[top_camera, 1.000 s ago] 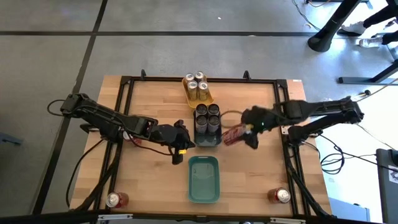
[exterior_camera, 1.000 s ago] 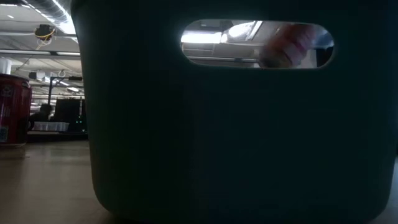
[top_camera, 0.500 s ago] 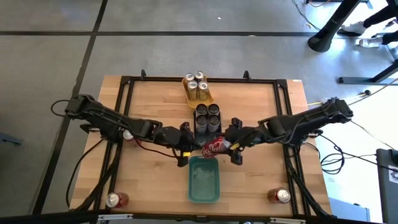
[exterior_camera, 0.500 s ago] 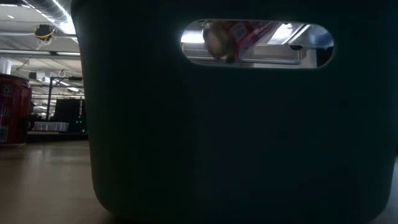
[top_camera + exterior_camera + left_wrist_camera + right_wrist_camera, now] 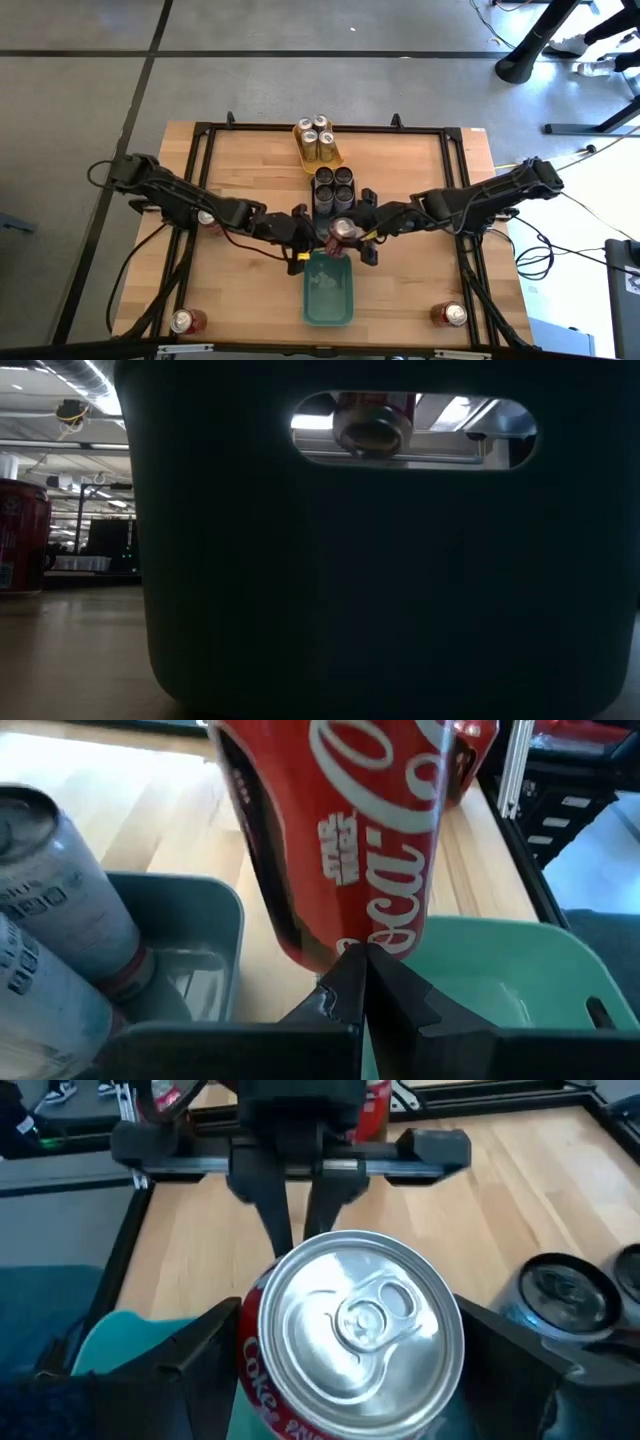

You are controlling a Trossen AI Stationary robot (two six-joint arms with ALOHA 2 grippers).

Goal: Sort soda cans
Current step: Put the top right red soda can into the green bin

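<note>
- We see the right gripper [image 5: 352, 238] clamped wide around a red can [image 5: 342, 231], upright over the teal tray [image 5: 327, 297]'s far rim, likely for lowering in.
- Left gripper [image 5: 303, 238] fully closed, empty, beside it.

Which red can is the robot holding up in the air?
The red can in the middle, held in the right gripper at the teal tray's far end. Two other red cans stand on the table's near corners, untouched.
</note>
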